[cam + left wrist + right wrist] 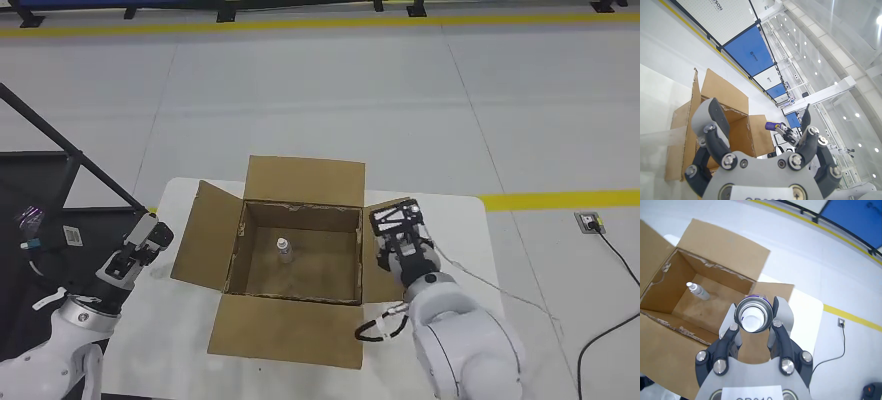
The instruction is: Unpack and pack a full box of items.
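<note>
Right claw (398, 224): clamped on purple-banded spray can (753, 314), can's long axis in line with the claw, held over the right flap of the box (303, 181); opening lies just to its left. Small spray bottle (284, 245) stands inside. Left claw (151, 231): spread wide, empty, at bench's left edge

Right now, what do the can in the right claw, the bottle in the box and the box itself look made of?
The spray can looks metal: shiny silvery rim, white plastic-looking cap. The spray bottle seems clear plastic, white nozzle. The cardboard box is matte brown corrugated board, ragged edges.
</note>
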Robot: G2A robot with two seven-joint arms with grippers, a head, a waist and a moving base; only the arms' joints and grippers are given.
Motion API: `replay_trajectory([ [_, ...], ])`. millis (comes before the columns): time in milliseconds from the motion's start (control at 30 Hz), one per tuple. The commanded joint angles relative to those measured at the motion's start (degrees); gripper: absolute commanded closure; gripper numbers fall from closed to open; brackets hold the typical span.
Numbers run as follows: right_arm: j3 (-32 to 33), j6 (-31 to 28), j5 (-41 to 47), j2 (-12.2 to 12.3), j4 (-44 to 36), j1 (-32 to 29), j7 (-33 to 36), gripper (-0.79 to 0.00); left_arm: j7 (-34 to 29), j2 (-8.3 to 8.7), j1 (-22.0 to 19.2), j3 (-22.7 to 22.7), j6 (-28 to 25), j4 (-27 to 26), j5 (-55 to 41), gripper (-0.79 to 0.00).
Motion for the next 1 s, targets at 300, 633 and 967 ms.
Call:
replay_trajectory([
  [300,17.5,-5.2,14.4,0.7,13.7,-5.8,-5.6,0.0,0.0,0.0,0.0,0.0,0.0,0.0,0.0,-0.785],
  [633,21.7,-7.0,21.8,0.8,31.9,-0.7,-9.6,0.0,0.0,0.0,0.0,0.0,0.0,0.0,0.0,-0.785],
  [967,21.3,-8.1,23.9,0.9,39.7,1.7,-12.3,-0.058,0.0,0.0,0.0,0.0,0.0,0.0,0.0,-0.785],
])
